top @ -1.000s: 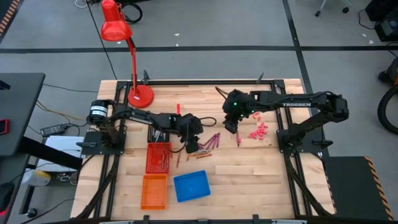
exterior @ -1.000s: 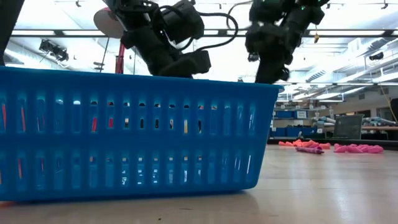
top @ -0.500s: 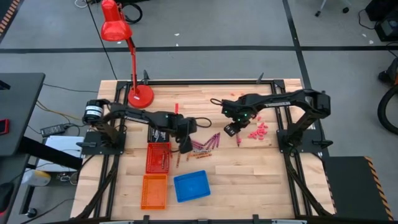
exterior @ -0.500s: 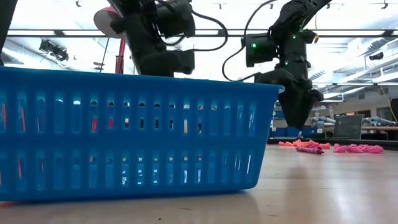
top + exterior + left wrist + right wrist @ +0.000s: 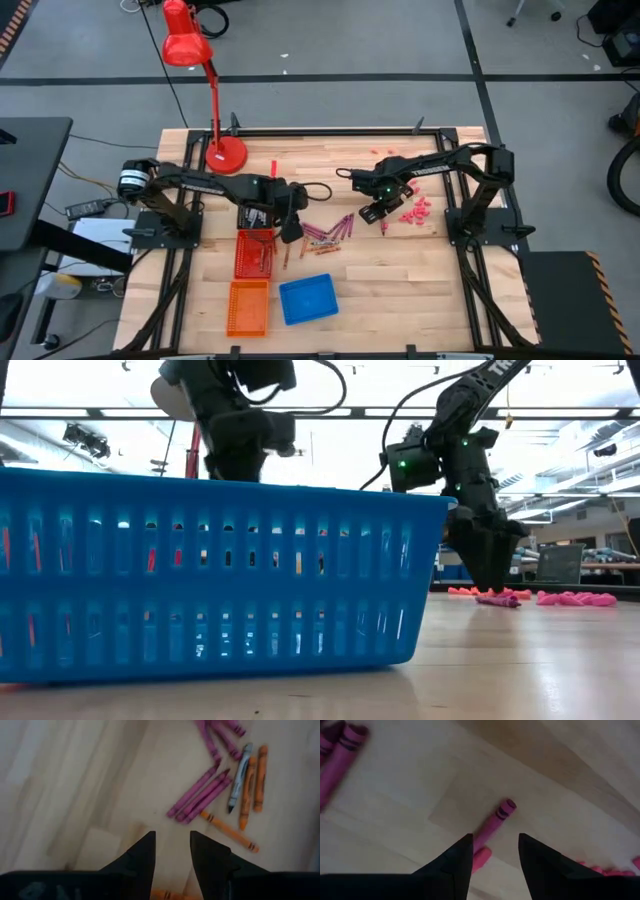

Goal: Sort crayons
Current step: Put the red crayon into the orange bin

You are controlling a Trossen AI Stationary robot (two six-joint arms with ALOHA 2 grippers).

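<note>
A cluster of crayons (image 5: 330,232) lies flat mid-table: magenta ones (image 5: 200,795), a grey one (image 5: 239,777) and orange ones (image 5: 250,780). My left gripper (image 5: 290,226) hangs open above the table just left of that cluster, with nothing between its fingers (image 5: 172,852). One magenta crayon (image 5: 496,820) lies alone on the wood farther right. My right gripper (image 5: 378,212) points down, open, low over this crayon, a fingertip (image 5: 464,851) on each side of its near half. In the low view the right gripper (image 5: 490,575) is just above the tabletop and the crayon (image 5: 497,601).
A red basket (image 5: 254,252) holding some crayons, an orange basket (image 5: 248,307) and a blue basket (image 5: 308,298) stand near the front left. Small pink bits (image 5: 415,212) lie right of the right gripper. A red lamp (image 5: 225,152) stands at the far left.
My right gripper has come down toward the lone magenta crayon, rolling its wrist, and stays open. My left gripper has risen and drawn back toward the table's left edge, away from the crayon cluster, still open. The crayons have not moved.
</note>
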